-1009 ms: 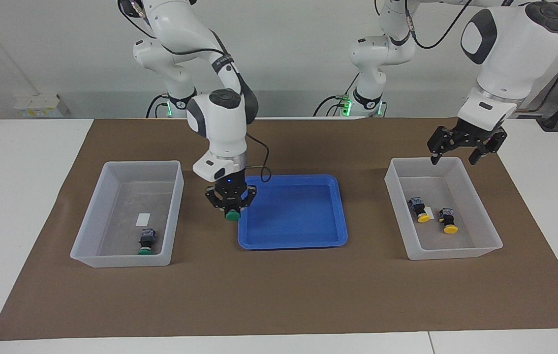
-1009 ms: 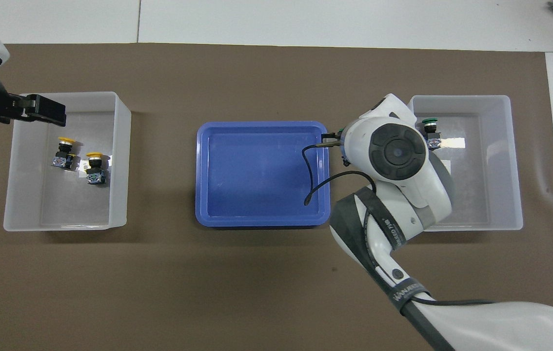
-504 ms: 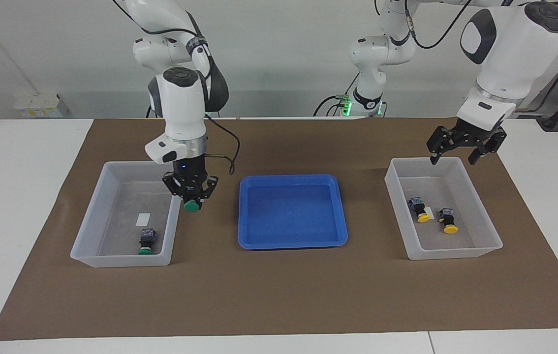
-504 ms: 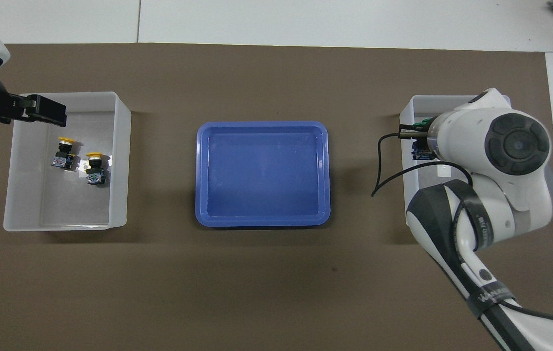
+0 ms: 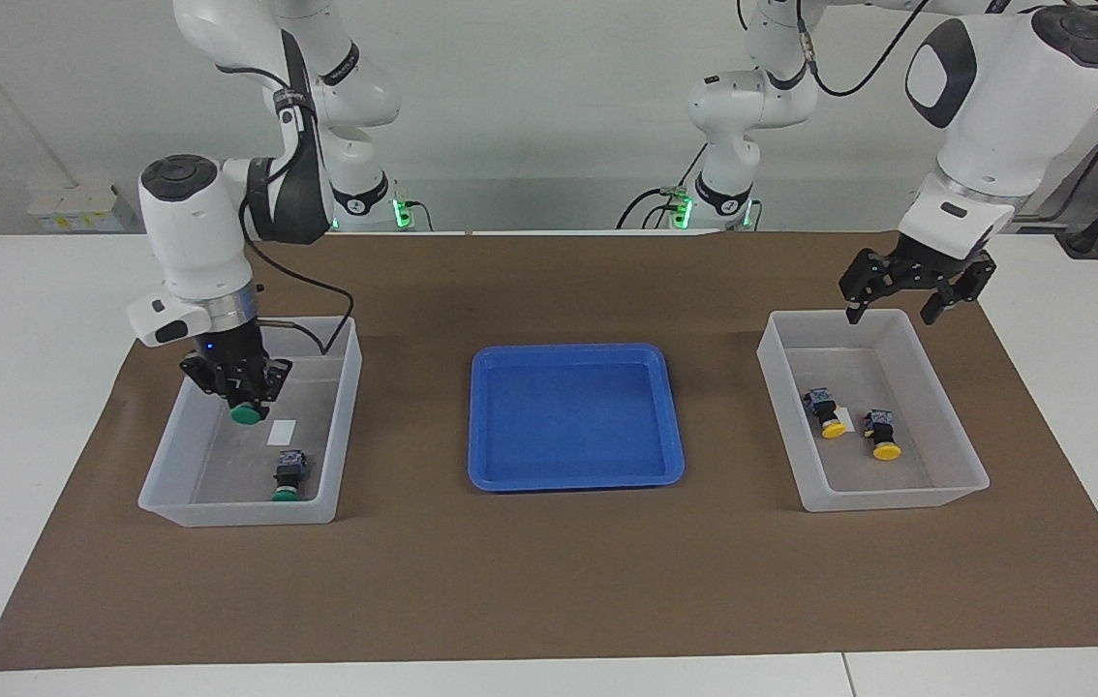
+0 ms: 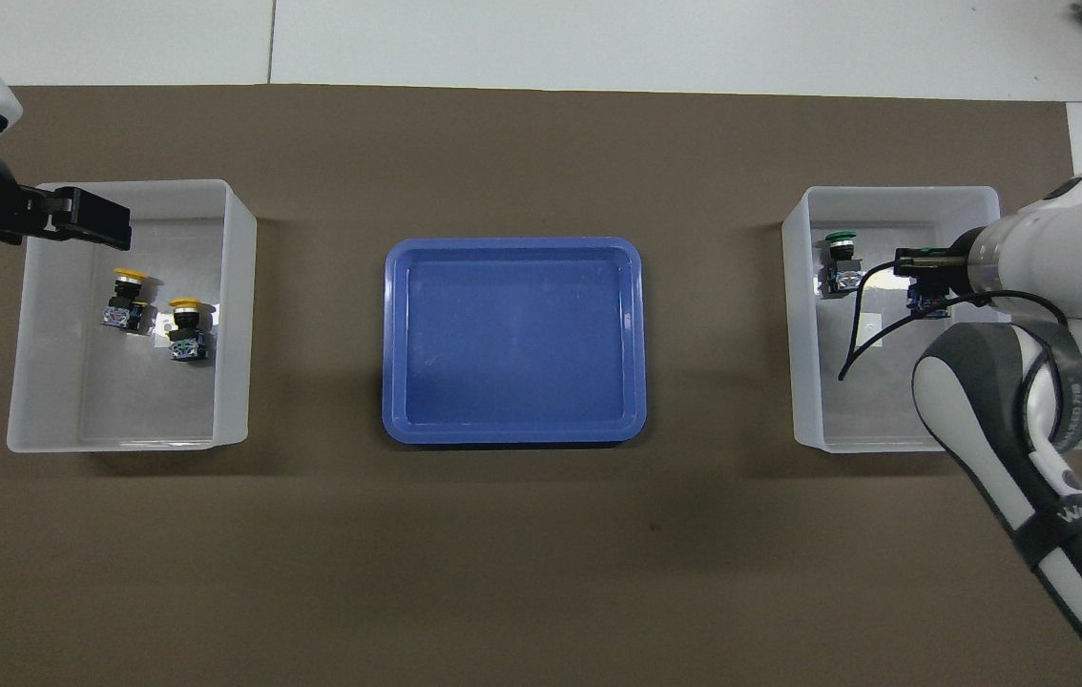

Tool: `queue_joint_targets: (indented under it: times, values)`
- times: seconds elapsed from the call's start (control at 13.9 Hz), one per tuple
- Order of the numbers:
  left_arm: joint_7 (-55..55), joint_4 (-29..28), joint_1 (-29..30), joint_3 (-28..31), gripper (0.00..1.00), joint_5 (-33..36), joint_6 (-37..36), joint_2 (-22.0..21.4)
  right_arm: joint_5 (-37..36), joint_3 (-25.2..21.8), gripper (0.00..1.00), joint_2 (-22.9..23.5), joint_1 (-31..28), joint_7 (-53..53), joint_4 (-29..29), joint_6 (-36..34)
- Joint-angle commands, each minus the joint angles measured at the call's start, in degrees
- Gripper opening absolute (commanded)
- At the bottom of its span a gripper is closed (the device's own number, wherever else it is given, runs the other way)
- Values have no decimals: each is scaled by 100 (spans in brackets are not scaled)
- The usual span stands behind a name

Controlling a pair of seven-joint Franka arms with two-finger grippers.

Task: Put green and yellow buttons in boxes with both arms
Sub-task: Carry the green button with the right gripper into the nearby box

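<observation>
My right gripper (image 5: 243,399) is shut on a green button (image 5: 244,414), cap down, over the inside of the box (image 5: 348,387) at the right arm's end. A second green button (image 5: 287,476) lies on that box's floor, also seen from overhead (image 6: 838,256). From overhead, the right wrist covers only part of the held button. My left gripper (image 5: 893,312) hangs open and empty over the other box (image 5: 958,431). Two yellow buttons (image 5: 833,416) (image 5: 884,439) lie side by side in it.
A shallow blue tray (image 5: 673,416) with nothing in it sits on the brown mat between the two boxes. A black cable loops from the right wrist over the box (image 6: 803,372). White table borders the mat.
My right gripper has carried the green button from the blue tray's edge across to over the box at the right arm's end. The left arm has stayed still.
</observation>
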Motion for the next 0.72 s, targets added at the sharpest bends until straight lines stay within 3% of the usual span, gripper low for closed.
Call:
queue_joint_targets:
  times: [0.0,0.29,0.65]
  values:
    - [-20,-235,-33,25,100,57,28,-205,137,80,0,441,-192,-368,130,506]
    - [-29,-235,2,25,100,57,28,-205,119,80,0,1162,-395,-676,578,902]
    - [-37,-235,38,25,100,57,28,-205,110,80,0,1690,-404,-711,693,1438]
